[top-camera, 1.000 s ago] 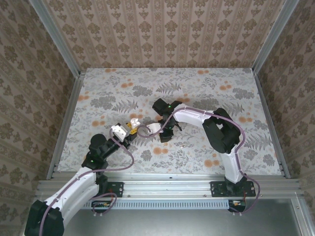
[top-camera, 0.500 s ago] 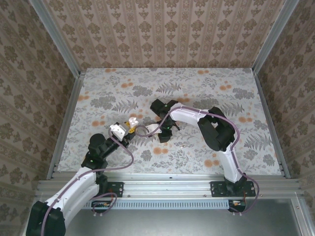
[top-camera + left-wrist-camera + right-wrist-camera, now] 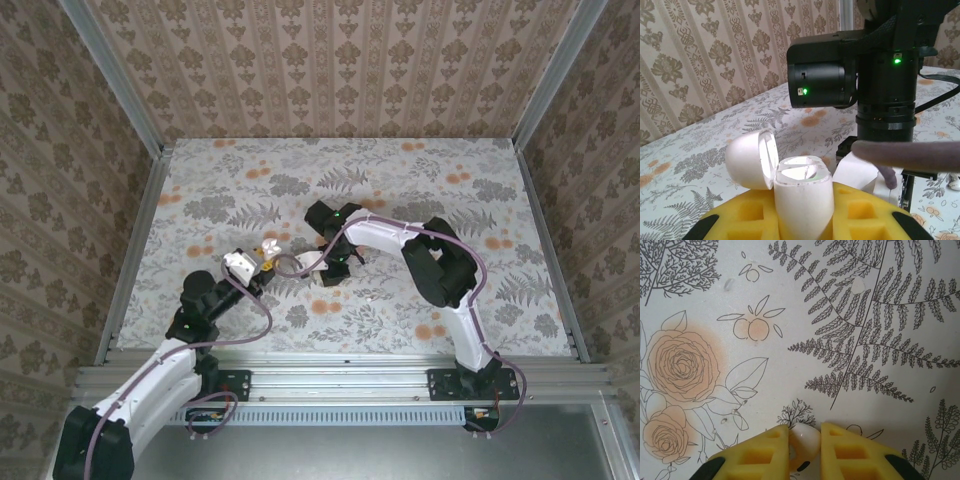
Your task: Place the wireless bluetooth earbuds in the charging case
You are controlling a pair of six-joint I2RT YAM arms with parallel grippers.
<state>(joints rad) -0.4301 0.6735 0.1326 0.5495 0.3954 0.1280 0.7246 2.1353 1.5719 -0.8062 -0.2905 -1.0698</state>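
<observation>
The charging case (image 3: pixel 802 192) is a white egg-shaped shell, upright, with its lid (image 3: pixel 747 159) hinged open to the left and its pockets looking empty. My left gripper (image 3: pixel 802 212) is shut on its body between yellow fingers (image 3: pixel 740 215). From above, the case (image 3: pixel 268 246) sits at the tip of the left gripper (image 3: pixel 258 262), left of centre. In the right wrist view a small white glossy earbud (image 3: pixel 806 439) is pinched between yellow pads, and my right gripper (image 3: pixel 804 450) is shut on it just above the printed tabletop. The right gripper (image 3: pixel 335 272) hangs close to the right of the case.
The right arm's black wrist (image 3: pixel 860 65) looms right behind the case, with a grey cable (image 3: pixel 910 155) crossing in front. A small whitish piece (image 3: pixel 954 184) lies on the table at the far right. The flower-print table (image 3: pixel 400 180) is walled on three sides.
My right gripper has closed its fingers onto the earbud and its wrist has shifted slightly left. The left gripper keeps its hold on the open case.
</observation>
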